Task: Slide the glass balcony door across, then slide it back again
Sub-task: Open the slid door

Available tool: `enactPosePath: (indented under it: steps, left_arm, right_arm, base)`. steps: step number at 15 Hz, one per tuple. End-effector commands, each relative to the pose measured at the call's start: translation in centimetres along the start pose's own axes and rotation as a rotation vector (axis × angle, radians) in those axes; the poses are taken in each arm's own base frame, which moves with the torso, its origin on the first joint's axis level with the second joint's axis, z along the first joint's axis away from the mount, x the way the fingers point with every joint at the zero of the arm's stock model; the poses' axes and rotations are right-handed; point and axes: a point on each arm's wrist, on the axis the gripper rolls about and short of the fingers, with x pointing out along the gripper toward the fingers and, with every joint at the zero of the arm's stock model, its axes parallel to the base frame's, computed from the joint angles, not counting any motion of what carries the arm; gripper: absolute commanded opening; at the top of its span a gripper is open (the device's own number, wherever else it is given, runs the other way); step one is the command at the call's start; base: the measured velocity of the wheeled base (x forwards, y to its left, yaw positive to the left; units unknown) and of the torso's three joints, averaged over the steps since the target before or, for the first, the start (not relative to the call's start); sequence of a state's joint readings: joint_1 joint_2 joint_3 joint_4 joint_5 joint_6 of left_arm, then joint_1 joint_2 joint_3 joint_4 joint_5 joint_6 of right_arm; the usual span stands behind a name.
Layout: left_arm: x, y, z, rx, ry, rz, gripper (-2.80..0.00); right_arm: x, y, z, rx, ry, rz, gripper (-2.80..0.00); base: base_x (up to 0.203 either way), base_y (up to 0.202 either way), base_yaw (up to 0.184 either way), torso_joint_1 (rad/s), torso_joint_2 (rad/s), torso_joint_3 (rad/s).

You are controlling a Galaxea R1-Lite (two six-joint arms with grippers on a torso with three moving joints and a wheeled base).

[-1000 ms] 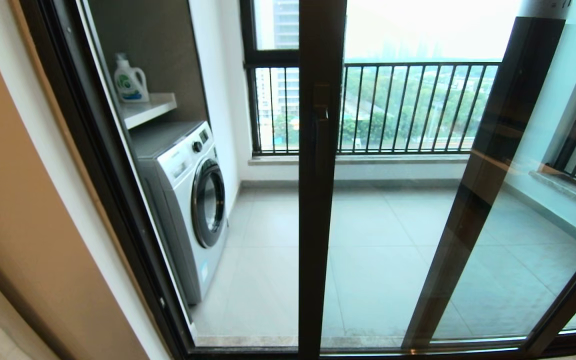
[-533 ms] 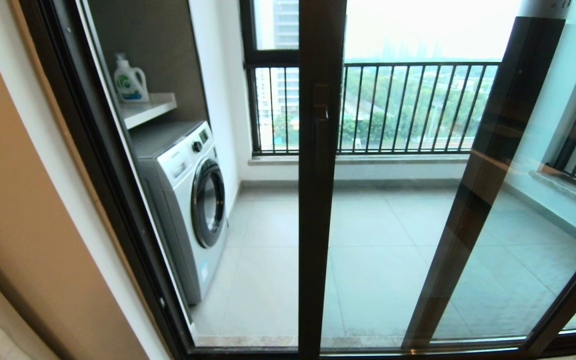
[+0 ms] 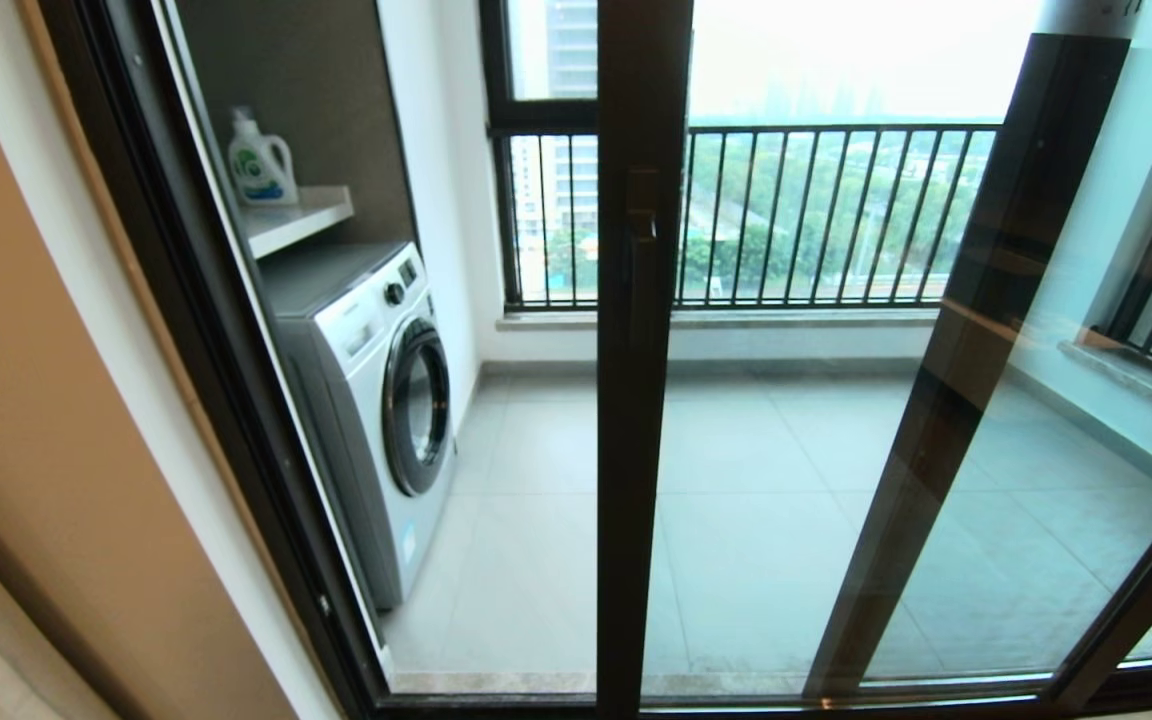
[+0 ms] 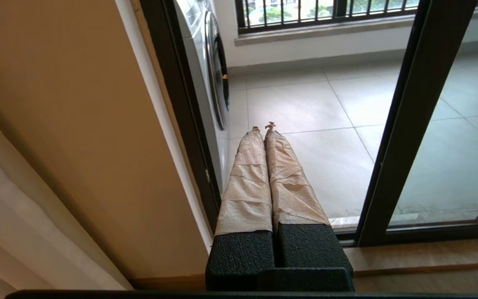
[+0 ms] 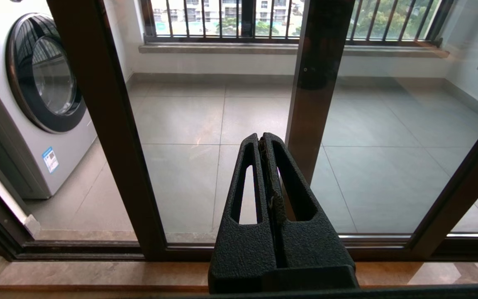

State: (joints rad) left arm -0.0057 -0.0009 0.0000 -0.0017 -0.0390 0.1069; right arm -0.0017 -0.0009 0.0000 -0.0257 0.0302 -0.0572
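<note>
So far nothing of the slide looks started, as I judge it. Largest in front of me is the glass balcony door (image 3: 766, 480), its tall pane running right from a dark-brown edge upright that stands at the middle of my head view, with an open gap to its left reaching to the outer door frame (image 3: 186, 330). Whether that gap means the door is already partway across, I cannot tell. Right of the upright, a matching dark-framed glass panel (image 3: 976, 330) overlaps the door and carries no handle. Through the gap, on the far left of the balcony, stands a white washing machine (image 3: 376, 400) under a shelf (image 3: 296, 215) holding a detergent bottle (image 3: 259, 160); the black barred railing (image 3: 796, 215) crosses the far side. On the upright sits the dark bar pull handle (image 3: 642, 260), and nothing of mine touches it.

My left pincer (image 4: 263, 126), tape-wrapped, is closed with its tips together and grips nothing; it hangs low near the left door frame, pointing into the gap. My right pincer (image 5: 265, 139) is likewise closed and empty, low before the door's bottom rail, right of the upright. Both strokes, across and back, look still to come, and first one pincer must reach that handle or the upright.
</note>
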Motion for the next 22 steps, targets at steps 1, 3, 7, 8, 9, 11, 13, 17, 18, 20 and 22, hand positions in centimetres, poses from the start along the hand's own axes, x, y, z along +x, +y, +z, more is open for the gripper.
enactPosePath:
  steps: [1, 3, 7, 8, 9, 11, 13, 17, 18, 20, 22]
  left_arm:
    - [0.02, 0.03, 0.0, -0.046, 0.003, 0.011, -2.8]
    - [0.02, 0.08, 0.01, -0.088, 0.003, 0.033, -2.8]
    - [0.02, 0.09, 0.01, -0.093, 0.003, 0.039, -2.8]
    - [0.02, 0.09, 0.01, -0.093, 0.003, 0.04, -2.8]
    - [0.02, 0.09, 0.01, -0.093, 0.003, 0.039, -2.8]
    - [0.02, 0.09, 0.01, -0.093, 0.003, 0.039, -2.8]
    - [0.02, 0.09, 0.01, -0.093, 0.003, 0.039, -2.8]
    - [0.02, 0.09, 0.01, -0.093, 0.003, 0.04, -2.8]
    - [0.02, 0.09, 0.01, -0.093, 0.003, 0.039, -2.8]
    - [0.02, 0.09, 0.01, -0.093, 0.003, 0.039, -2.8]
    - [0.02, 0.09, 0.01, -0.093, 0.003, 0.04, -2.8]
  right_arm:
    - [0.09, 0.02, -0.34, -0.001, 0.013, 0.001, -2.8]
    - [0.09, 0.02, -0.35, -0.001, 0.014, 0.001, -2.8]
    - [0.09, 0.02, -0.34, -0.001, 0.013, 0.001, -2.8]
    - [0.09, 0.02, -0.34, -0.001, 0.013, 0.001, -2.8]
    - [0.09, 0.02, -0.34, -0.001, 0.013, 0.001, -2.8]
    - [0.09, 0.02, -0.34, -0.001, 0.013, 0.001, -2.8]
    - [0.09, 0.02, -0.34, -0.001, 0.013, 0.001, -2.8]
    - [0.09, 0.02, -0.34, -0.001, 0.013, 0.001, -2.8]
    - [0.09, 0.02, -0.34, 0.001, 0.013, 0.001, -2.8]
    - [0.09, 0.01, -0.34, 0.009, 0.013, -0.003, -2.8]
    - [-0.02, -0.07, 0.18, 0.024, -0.004, -0.024, -2.8]
  base:
    - [0.0, 0.0, 0.0, 0.0, 0.0, 0.0]
    - [0.0, 0.0, 0.0, 0.0, 0.0, 0.0]
    - [0.0, 0.0, 0.0, 0.0, 0.0, 0.0]
    - [0.0, 0.0, 0.0, 0.0, 0.0, 0.0]
    - [0.0, 0.0, 0.0, 0.0, 0.0, 0.0]
    - [0.0, 0.0, 0.0, 0.0, 0.0, 0.0]
    - [0.0, 0.0, 0.0, 0.0, 0.0, 0.0]
    - [0.0, 0.0, 0.0, 0.0, 0.0, 0.0]
    - [0.0, 0.0, 0.0, 0.0, 0.0, 0.0]
    - [0.0, 0.0, 0.0, 0.0, 0.0, 0.0]
    - [0.0, 0.0, 0.0, 0.0, 0.0, 0.0]
